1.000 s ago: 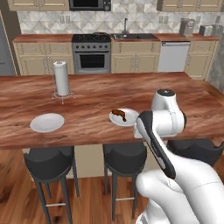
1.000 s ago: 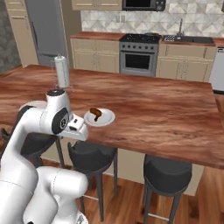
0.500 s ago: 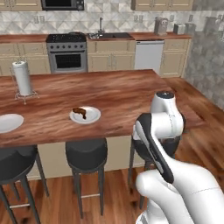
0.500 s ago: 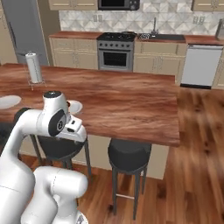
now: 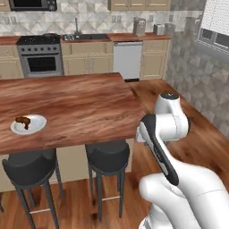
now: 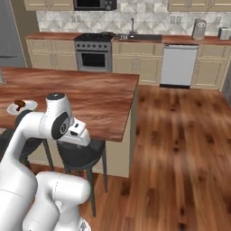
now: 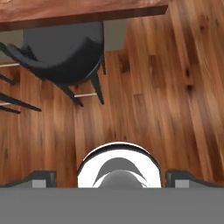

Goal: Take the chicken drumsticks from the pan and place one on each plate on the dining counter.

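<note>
Driving seems to be the step in hand: we judge that one drumstick is already served and we are heading for the second, so the next move calls for reaching the pan and the stove, which stands in view at the back wall. Our table [image 5: 71, 105] fills the left of both base views, its end corner near our arm. On it sits a plate [image 5: 28, 124], and on that plate lies a drumstick [image 5: 22, 120], a dark brown lump toward the left side. From the right base view the same plate [image 6: 21, 106] shows at the far left, partly behind our arm. Looking down, the hand view gives what the base views also show: a stool [image 7: 65, 52] under the table edge and the wood floor [image 7: 166, 87]. Our claw [image 7: 111, 177] is released and carries nothing, its tips wide apart.
</note>
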